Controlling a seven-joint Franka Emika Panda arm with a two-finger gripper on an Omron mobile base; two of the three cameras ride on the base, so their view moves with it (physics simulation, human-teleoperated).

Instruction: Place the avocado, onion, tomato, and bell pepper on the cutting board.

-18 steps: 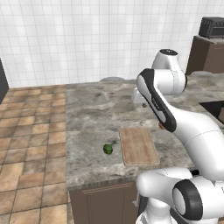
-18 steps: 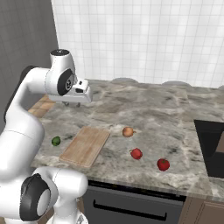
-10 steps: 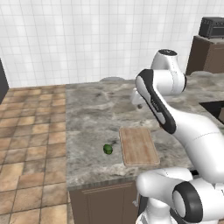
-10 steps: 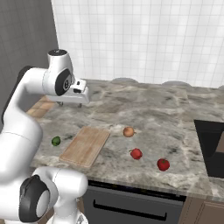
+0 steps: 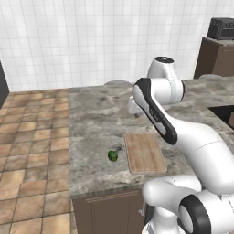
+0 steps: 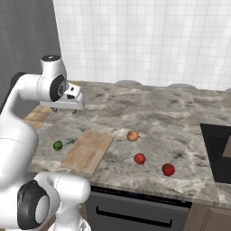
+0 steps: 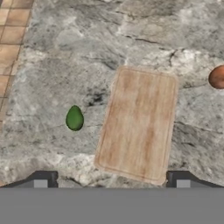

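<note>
The cutting board lies bare on the marble counter, also seen as cutting board and cutting board. The green avocado rests just left of it, apart from its edge; avocado, avocado. The tan onion sits right of the board, cut by the hand view's edge as onion. Further right lie the tomato and the bell pepper. My gripper hangs open high above the counter behind the board, nothing between its fingers; gripper.
The counter's left end drops to a tiled floor. A dark sink is set into the counter at the right. A toaster oven stands on a cabinet at the back right.
The hand has drifted slightly left and down in the right base view. The vegetables and board lie where they were.
</note>
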